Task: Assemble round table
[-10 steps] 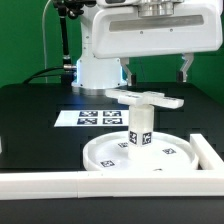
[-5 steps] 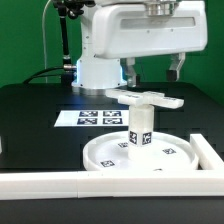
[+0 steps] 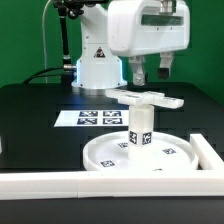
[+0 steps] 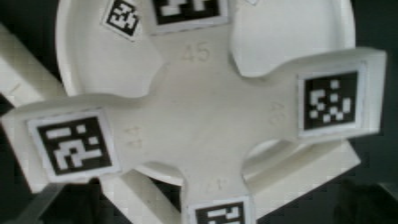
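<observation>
The round white disc [image 3: 140, 155] lies on the black table near the front. The short cylinder post [image 3: 139, 128] stands upright at its centre. The flat cross-shaped piece [image 3: 147, 98] sits on top of the post. My gripper [image 3: 151, 72] hangs a little above the cross piece, open and empty, touching nothing. In the wrist view the cross piece [image 4: 205, 95] with its square tags fills the picture, and the disc [image 4: 86, 50] shows behind it. My fingertips show at the bottom corners of the wrist view.
The marker board [image 3: 92, 117] lies flat behind the disc. White border bars run along the front [image 3: 60, 182] and the exterior view's right [image 3: 208, 150]. The arm's white base [image 3: 98, 65] stands at the back. A dark cable lies at the back left.
My hand has turned about its vertical axis above the cross piece, so the fingers now appear closer together in the exterior view. The disc, post and cross piece have not moved.
</observation>
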You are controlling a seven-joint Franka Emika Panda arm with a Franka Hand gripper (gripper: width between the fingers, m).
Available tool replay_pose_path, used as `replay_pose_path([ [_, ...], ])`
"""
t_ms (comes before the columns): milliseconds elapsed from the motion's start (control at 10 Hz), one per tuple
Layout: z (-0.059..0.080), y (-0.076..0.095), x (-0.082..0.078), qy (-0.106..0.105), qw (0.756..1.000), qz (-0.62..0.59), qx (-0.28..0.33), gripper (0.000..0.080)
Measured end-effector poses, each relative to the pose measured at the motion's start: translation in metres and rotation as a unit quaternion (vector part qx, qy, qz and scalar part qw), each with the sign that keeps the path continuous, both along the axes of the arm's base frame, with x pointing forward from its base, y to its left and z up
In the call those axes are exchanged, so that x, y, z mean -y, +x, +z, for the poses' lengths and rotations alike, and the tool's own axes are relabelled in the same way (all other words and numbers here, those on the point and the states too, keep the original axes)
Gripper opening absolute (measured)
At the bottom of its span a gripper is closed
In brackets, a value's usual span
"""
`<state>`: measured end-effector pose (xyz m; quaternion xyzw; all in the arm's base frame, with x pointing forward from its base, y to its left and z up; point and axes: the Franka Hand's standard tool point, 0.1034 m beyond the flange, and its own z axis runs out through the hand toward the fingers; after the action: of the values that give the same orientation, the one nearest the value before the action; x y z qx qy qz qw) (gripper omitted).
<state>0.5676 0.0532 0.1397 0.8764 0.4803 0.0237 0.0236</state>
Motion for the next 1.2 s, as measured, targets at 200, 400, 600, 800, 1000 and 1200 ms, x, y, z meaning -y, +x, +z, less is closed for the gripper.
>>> replay_pose_path([
  [200,-0.004,-0.001,0.004,-0.025,0.991,0.132,-0.006,0.0649],
  [400,-0.009,-0.001,0.006,-0.046,0.973,0.228,-0.015,0.0649],
  [600,-0.014,-0.001,0.007,-0.067,0.95,0.304,-0.024,0.0649],
  [800,-0.021,-0.003,0.01,-0.073,0.938,0.336,-0.033,0.0649],
  [1000,-0.024,-0.004,0.01,-0.073,0.94,0.332,-0.036,0.0649],
  [1200,-0.027,-0.005,0.011,-0.073,0.94,0.332,-0.039,0.0649],
])
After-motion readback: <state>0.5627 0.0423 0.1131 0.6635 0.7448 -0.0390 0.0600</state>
